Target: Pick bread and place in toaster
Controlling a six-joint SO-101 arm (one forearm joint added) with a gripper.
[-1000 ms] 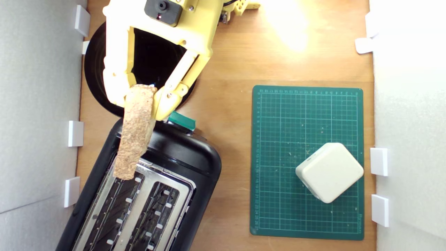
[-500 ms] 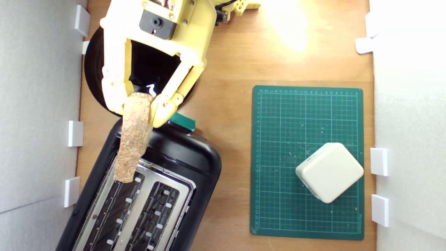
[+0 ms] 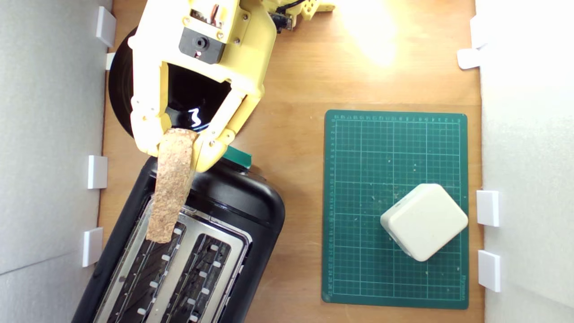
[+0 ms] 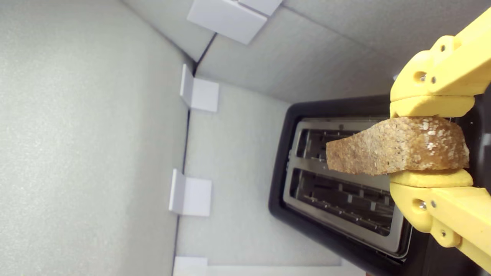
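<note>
My yellow gripper [image 3: 176, 150] is shut on the thick end of the bread [image 3: 169, 185], a brown crusted wedge seen edge-on. The slice hangs above the black toaster [image 3: 233, 202], its thin end over the slot nearer the exterior view's left. The wrist view shows the bread [image 4: 395, 151] pinched between both yellow fingers, my gripper [image 4: 431, 143] holding it above the toaster's silver top [image 4: 345, 226] with its two long slots. A green lever knob [image 3: 237, 155] pokes out at the toaster's end beside my fingers.
A round black plate [image 3: 121, 89] lies under the arm at the back left of the exterior view. A green cutting mat [image 3: 358, 215] on the right carries a white rounded block [image 3: 423, 220]. White foam walls [image 3: 49, 134] with small white brackets close both sides.
The gripper with the bread has moved toward the toaster, and the slice's thin end now lies further along the slot nearer the exterior view's left. The grip stays shut.
</note>
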